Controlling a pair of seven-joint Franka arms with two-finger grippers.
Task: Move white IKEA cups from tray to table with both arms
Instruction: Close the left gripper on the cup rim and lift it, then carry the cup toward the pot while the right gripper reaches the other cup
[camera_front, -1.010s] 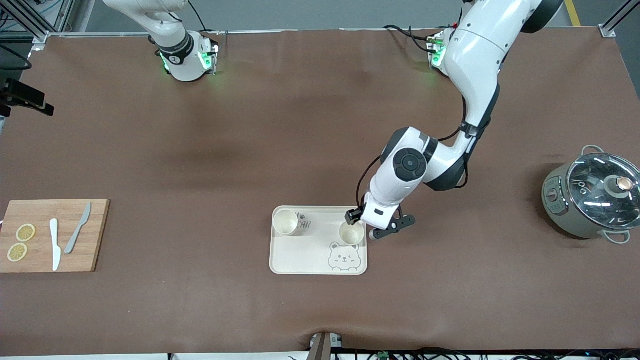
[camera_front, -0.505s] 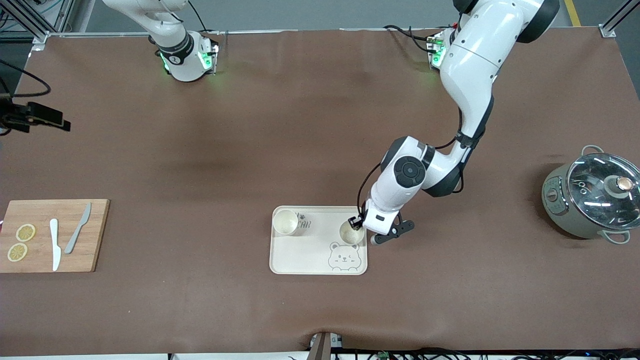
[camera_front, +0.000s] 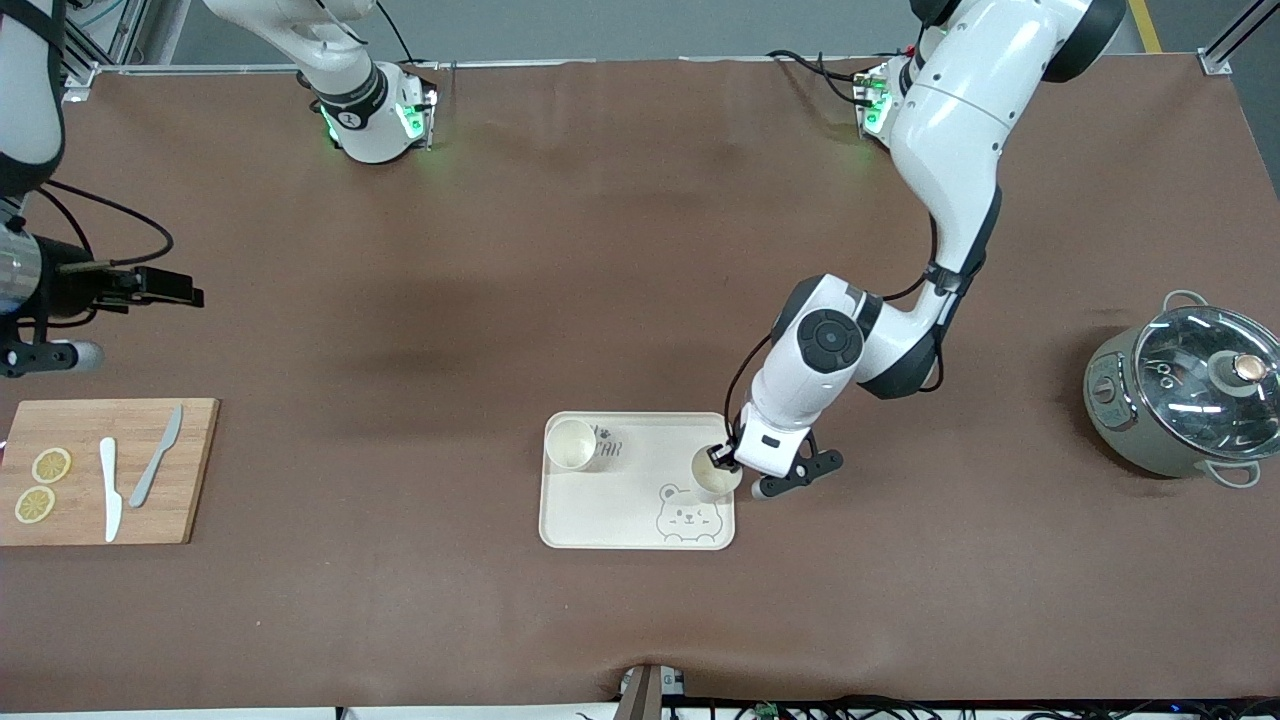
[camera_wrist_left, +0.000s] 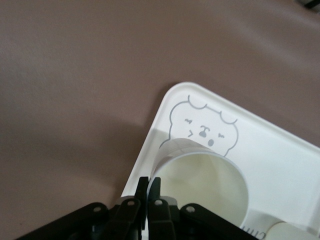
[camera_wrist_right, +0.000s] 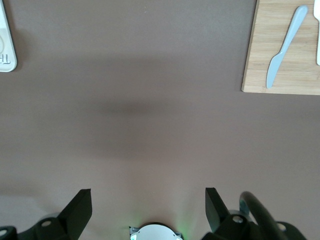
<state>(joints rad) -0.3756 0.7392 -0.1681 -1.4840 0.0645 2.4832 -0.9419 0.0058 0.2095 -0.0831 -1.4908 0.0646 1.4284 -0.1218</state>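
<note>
One white IKEA cup (camera_front: 571, 444) stands upright on the bear-printed tray (camera_front: 620, 515), at the corner toward the right arm's end. My left gripper (camera_front: 722, 458) is shut on the rim of the second cup (camera_front: 714, 480), which tilts at the tray's edge toward the left arm's end. In the left wrist view the gripper (camera_wrist_left: 149, 187) pinches the cup's wall (camera_wrist_left: 200, 180) beside the bear print (camera_wrist_left: 202, 125). My right gripper (camera_front: 165, 287) is open and empty in the air at the right arm's end of the table; its wrist view (camera_wrist_right: 148, 200) shows brown table below it.
A wooden cutting board (camera_front: 105, 520) with two lemon slices, a white knife and a grey knife (camera_front: 155, 457) lies at the right arm's end. A grey-green pot with a glass lid (camera_front: 1180, 400) stands at the left arm's end.
The left gripper has come down onto the cup's rim, and the cup has shifted slightly toward the tray's edge and tilted. The right arm has swung into view over the table.
</note>
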